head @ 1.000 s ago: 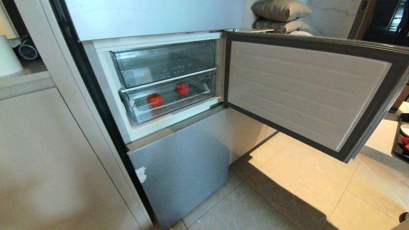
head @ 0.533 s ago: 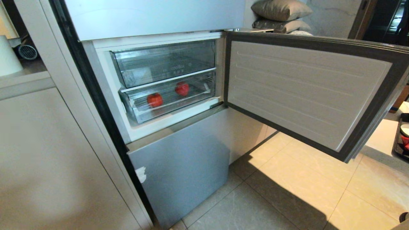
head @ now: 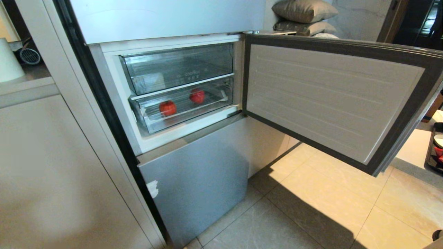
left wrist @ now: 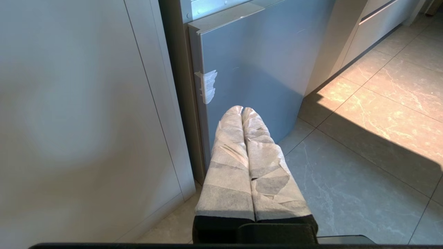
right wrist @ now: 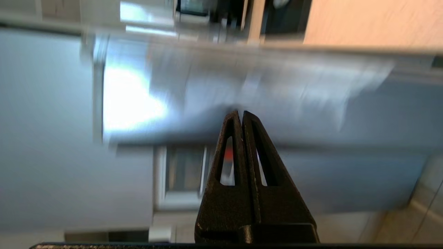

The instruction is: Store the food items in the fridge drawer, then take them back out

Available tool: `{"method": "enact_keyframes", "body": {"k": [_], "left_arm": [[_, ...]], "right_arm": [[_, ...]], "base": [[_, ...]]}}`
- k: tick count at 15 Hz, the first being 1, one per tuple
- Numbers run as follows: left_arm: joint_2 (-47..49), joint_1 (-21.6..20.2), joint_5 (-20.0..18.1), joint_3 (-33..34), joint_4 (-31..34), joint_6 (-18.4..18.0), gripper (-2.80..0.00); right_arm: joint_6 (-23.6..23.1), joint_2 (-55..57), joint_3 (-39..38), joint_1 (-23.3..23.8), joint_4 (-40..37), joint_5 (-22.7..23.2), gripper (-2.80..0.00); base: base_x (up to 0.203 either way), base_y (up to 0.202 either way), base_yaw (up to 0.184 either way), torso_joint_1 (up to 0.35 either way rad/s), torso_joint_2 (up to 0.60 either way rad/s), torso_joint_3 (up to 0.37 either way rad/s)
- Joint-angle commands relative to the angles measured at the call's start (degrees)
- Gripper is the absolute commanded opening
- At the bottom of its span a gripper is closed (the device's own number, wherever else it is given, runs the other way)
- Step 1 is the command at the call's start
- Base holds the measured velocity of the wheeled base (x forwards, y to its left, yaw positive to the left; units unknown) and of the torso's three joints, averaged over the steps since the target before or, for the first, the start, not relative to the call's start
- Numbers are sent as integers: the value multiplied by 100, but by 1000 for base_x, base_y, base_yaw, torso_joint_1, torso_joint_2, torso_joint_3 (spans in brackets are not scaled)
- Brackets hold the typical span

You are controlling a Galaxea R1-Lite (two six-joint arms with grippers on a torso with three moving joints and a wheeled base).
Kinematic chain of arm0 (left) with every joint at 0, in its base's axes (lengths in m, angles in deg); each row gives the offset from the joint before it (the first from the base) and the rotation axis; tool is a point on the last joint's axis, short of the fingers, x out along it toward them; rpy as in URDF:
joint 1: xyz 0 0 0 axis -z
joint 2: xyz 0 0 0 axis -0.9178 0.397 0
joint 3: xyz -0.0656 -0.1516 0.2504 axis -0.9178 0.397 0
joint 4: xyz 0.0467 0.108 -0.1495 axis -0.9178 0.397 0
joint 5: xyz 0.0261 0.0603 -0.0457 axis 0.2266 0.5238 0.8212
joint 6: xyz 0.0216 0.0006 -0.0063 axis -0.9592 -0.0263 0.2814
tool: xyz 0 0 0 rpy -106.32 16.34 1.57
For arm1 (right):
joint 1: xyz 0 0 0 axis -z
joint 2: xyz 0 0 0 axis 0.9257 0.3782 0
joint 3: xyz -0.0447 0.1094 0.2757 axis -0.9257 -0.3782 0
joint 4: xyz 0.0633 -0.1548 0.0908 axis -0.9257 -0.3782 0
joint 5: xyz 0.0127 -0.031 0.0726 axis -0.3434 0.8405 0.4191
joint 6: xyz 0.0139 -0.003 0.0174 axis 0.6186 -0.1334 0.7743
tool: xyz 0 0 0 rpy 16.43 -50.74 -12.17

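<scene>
both food items (head: 168, 108) are sitting in the fridge drawer (head: 183, 119); right hand (right wrist: 240, 114), fingers together, is pointing toward it, nearer than the left hand (left wrist: 242, 110), also pressed together.

From where the head camera looks, neither arm shows at all. The right wrist view is smeared: the open fridge door (right wrist: 242, 79) is a streaked grey band, and one red food item (right wrist: 228, 157) is only a sliver glimpsed through a gripper finger's slot. At the head view's right edge, a dark tray (head: 435, 148) with red bits is cut off, its contents unreadable.
</scene>
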Motion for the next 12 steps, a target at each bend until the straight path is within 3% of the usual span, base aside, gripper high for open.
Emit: {"method": "enact_keyframes", "body": {"k": [1, 3, 5, 6, 12], "left_arm": [[-1, 0, -1, 0, 3, 0, -280], [-1, 0, 4, 0, 3, 0, -280], [-1, -8, 3, 0, 3, 0, -280], [-1, 0, 4, 0, 3, 0, -280], [-1, -7, 4, 0, 3, 0, -280]], "right_arm": [[-18, -640, -292, 46, 76, 30, -280], [-261, -653, -307, 438, 735, -308, -280], [-386, -425, -346, 538, 1572, -1051, -280], [-405, -272, -347, 548, 1774, -1157, -280], [-271, 928, 123, 379, 2009, -937, -280]], "base": [[0, 0, 0, 0, 0, 0], [0, 0, 0, 0, 0, 0], [0, 0, 0, 0, 0, 0], [0, 0, 0, 0, 0, 0], [0, 0, 0, 0, 0, 0]]}}
